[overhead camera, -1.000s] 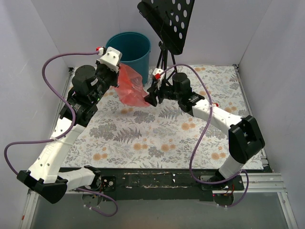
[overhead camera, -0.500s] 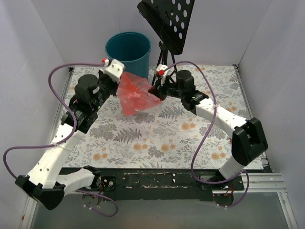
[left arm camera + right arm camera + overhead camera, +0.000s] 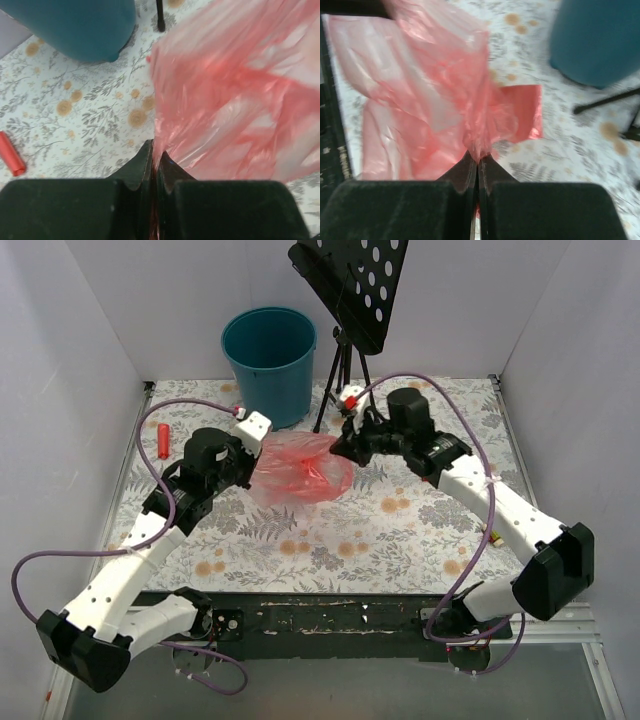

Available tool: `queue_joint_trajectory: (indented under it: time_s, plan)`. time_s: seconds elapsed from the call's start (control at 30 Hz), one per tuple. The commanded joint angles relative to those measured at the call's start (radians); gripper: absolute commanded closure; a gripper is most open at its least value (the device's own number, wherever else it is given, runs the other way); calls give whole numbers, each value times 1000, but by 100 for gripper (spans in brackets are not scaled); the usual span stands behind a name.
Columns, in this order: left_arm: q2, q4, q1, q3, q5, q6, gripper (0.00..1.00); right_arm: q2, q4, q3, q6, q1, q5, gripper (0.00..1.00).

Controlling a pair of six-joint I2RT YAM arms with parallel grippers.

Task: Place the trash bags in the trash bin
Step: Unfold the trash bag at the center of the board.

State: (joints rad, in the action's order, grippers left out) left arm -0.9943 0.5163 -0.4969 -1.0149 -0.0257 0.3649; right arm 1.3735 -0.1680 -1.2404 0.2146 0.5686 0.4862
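Red crinkly film, that's the trash bag [image 3: 300, 468], and I've got it stretched between both arms, hanging low over the flowery table cover [image 3: 420, 530], near the front of the blue bin [image 3: 232, 350] but not in it. My left gripper [image 3: 154, 156] has its fingers pressed together on one edge of the plastic, and the right gripper [image 3: 479, 159] is pinching a bunched-up bit on the other side. So I'd call this the carry step. Next I reckon both arms need to carry the bag away from the bin, toward the front of the table.
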Motion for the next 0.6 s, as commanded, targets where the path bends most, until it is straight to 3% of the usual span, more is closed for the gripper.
queue_joint_trajectory:
  time_s: [0.0,0.1,0.23,0.3,0.33,0.4,0.47,0.53,0.57]
  plan:
    - [11,74,0,-99,87,262,100,41,-185,-142,2,132,-48,99]
    - [80,164,18,-68,138,373,100,74,-202,-186,-50,165,-121,99]
    - [180,258,67,18,101,344,100,160,-160,-246,-119,192,-211,99]
    - [191,234,121,10,54,312,100,252,-119,-363,-144,201,-218,99]
    - [169,206,150,-14,40,274,100,347,-126,-508,-124,217,-237,99]
    - [103,144,213,-132,-89,226,100,516,-157,-809,-101,224,-265,99]
    - [-1,108,270,-405,-155,171,100,686,-119,-1166,-40,224,-294,99]
    - [-105,44,287,-692,-203,137,100,774,102,-1403,44,232,-374,99]
    - [-175,13,297,-853,-197,119,100,748,283,-1384,111,246,-403,99]
